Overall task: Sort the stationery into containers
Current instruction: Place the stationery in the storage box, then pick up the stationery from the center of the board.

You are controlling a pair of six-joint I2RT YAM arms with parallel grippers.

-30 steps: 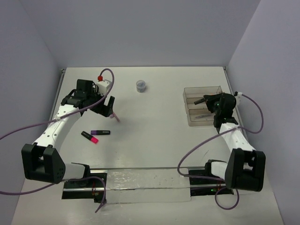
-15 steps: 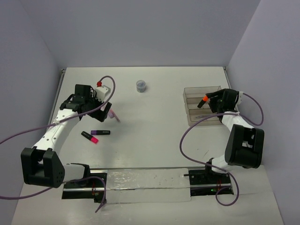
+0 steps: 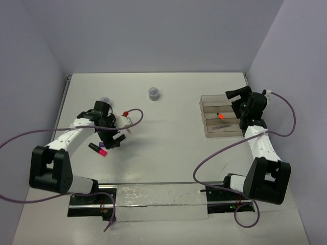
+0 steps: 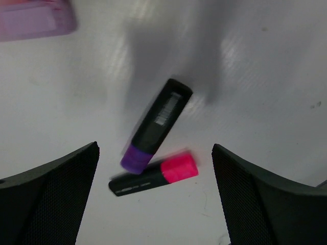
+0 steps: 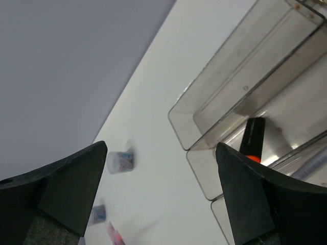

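Two black markers lie touching on the table, one with a purple cap (image 4: 156, 125) and one with a magenta cap (image 4: 153, 176). My left gripper (image 4: 156, 204) hangs open over them, a finger on each side, touching neither. In the top view this gripper (image 3: 111, 137) is just right of the magenta marker (image 3: 97, 148). The smoky three-part tray (image 3: 204, 122) stands at the right. A black marker with an orange end (image 3: 220, 116) lies in its middle compartment. My right gripper (image 3: 236, 100) is open and empty above the tray's far end. A slim grey-purple pen (image 3: 219, 126) rests in the near compartment.
A small round jar (image 3: 153, 93) stands at the far middle of the table and a second jar (image 3: 104, 100) sits by the left arm. A pale pink marker (image 4: 33, 20) lies just beyond the left gripper. Purple cables loop beside both arms.
My right gripper has opened and let go of the orange-ended marker, which now lies in the tray's middle compartment. My left gripper has swung nearer, over the two markers.
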